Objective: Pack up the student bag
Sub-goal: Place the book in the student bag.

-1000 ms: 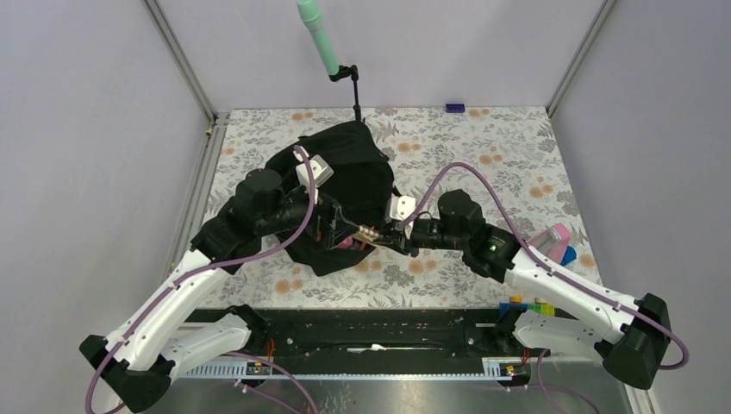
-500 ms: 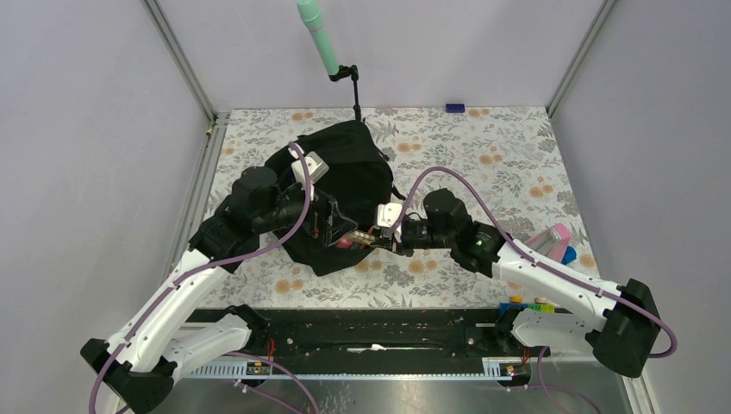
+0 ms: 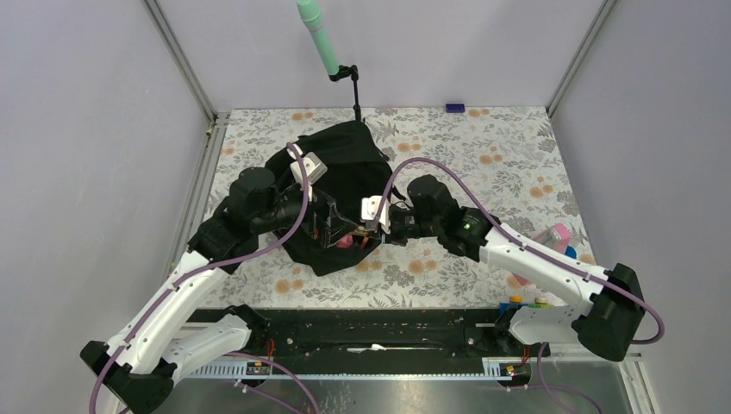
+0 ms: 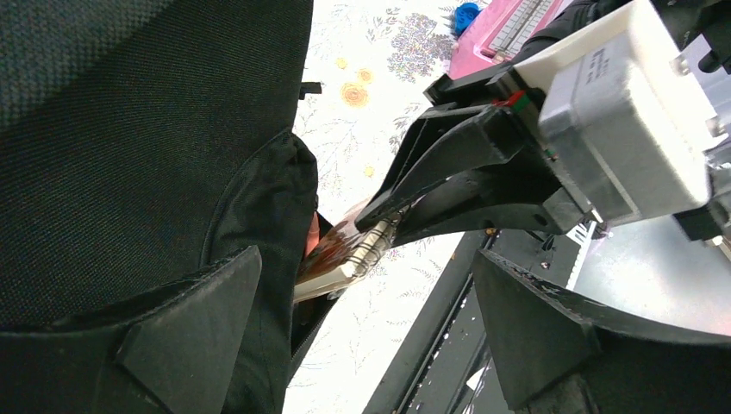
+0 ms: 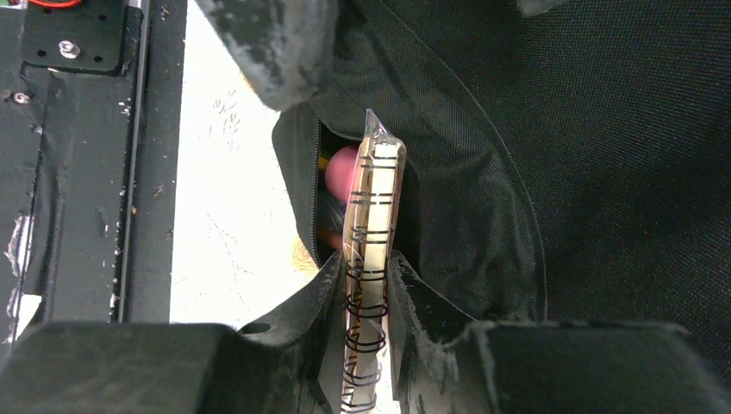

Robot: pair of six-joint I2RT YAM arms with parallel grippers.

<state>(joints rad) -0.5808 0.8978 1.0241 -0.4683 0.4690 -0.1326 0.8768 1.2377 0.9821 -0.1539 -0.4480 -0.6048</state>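
The student bag (image 3: 345, 168) is a black fabric backpack lying mid-table, its zip opening facing the arms. My right gripper (image 5: 366, 269) is shut on a spiral-bound notebook (image 5: 372, 198) in clear wrap, held edge-on by its wire spine. The notebook's far end pokes into the bag's opening (image 5: 323, 185), where something pink (image 5: 342, 171) shows inside. In the left wrist view the notebook (image 4: 345, 259) slants into the bag (image 4: 129, 155). My left gripper (image 4: 362, 332) is open wide at the opening, with one finger (image 4: 190, 336) against the bag's edge and nothing held.
A green stick on a black stand (image 3: 321, 43) rises behind the bag. A pink and blue object (image 3: 558, 237) lies at the right edge, coloured blocks (image 3: 530, 304) sit near the right base, and a small blue item (image 3: 454, 108) lies at the back.
My right arm has carried the notebook leftward, up to and partly into the bag's opening. The left gripper has stayed open at the opening.
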